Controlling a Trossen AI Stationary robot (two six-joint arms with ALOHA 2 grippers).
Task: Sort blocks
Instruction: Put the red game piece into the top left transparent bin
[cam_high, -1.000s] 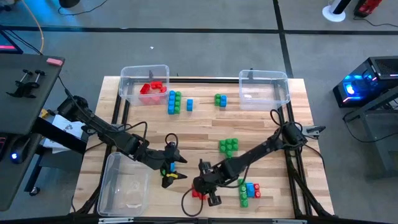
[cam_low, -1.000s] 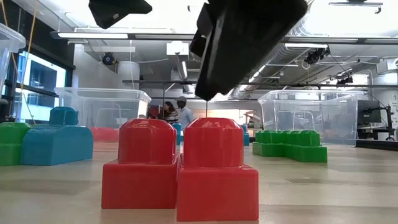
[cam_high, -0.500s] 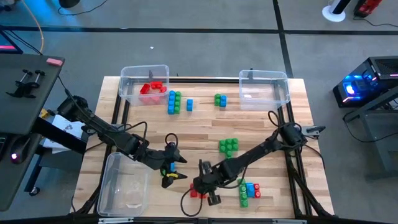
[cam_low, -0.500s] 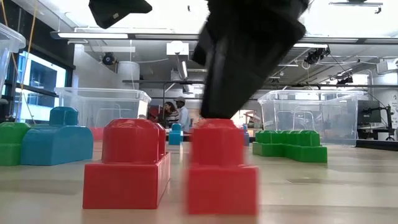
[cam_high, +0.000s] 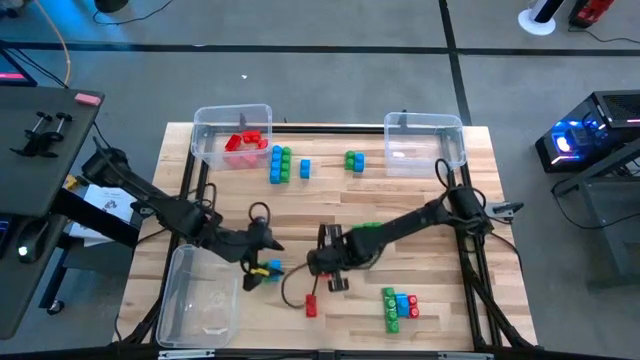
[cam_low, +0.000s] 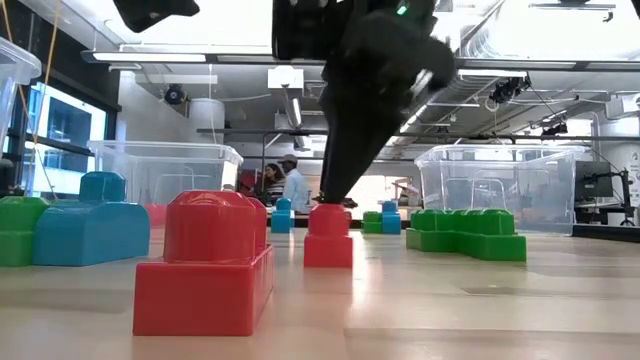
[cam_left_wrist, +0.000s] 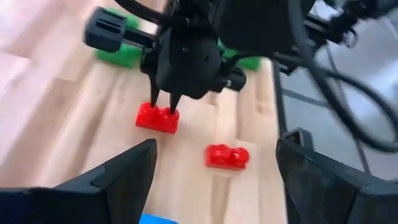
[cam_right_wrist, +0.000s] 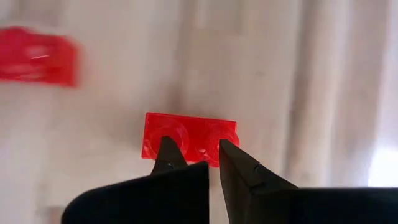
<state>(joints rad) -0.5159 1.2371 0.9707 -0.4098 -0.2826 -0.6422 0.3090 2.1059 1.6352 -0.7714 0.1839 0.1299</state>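
I've got the right tool (cam_high: 330, 272) low in the middle of the high view, its fingers pinched together with tips on a red block (cam_left_wrist: 158, 117). I can't tell if it's gripped or just touched. A second red block (cam_high: 311, 305) lies just below it on the surface (cam_high: 420, 210). My left tool (cam_high: 262, 268) is moving, left of centre, fingers spread wide, holding nothing, a blue block (cam_high: 272, 266) right beside it.
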